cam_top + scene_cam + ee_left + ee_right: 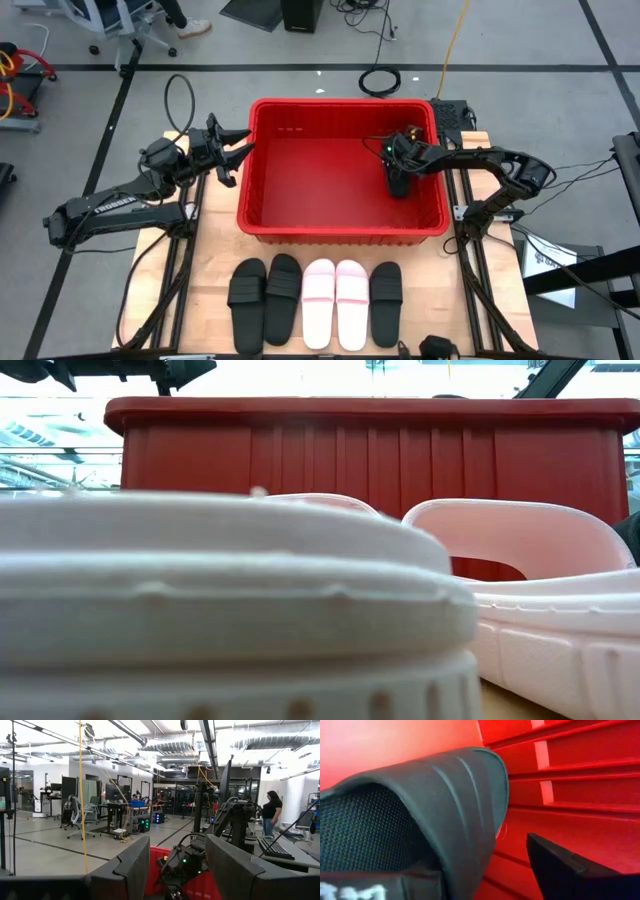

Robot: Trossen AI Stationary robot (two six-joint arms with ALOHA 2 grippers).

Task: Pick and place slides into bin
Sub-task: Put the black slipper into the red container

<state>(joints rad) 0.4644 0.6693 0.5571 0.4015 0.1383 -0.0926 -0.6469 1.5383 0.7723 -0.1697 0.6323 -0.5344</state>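
Note:
The red bin (340, 232) stands at the middle of the table; it also shows in the low view (370, 450). My right gripper (398, 168) reaches down inside the bin near its right wall, open, with a black slide (399, 185) right below it. In the right wrist view the slide's strap (460, 795) covers one finger; the other finger (560, 870) stands apart from it. Three black slides (246, 293) (283, 297) (386, 297) and two pink slides (319, 300) (351, 300) lie soles down near the front edge. My left gripper (238, 150) is open and empty outside the bin's left rim. My right gripper has one finger hidden behind the black slide's strap (470, 830); I cannot tell whether it touches the strap. The other finger (560, 870) is clear of it, with the bin's red wall showing in between.
The bin's ribbed wall (570, 770) is close beside my right gripper. The pink slides (530, 550) fill the low view in front of the bin. Bare wood lies at the table's front left and right corners. A person (272, 812) stands far off in the room.

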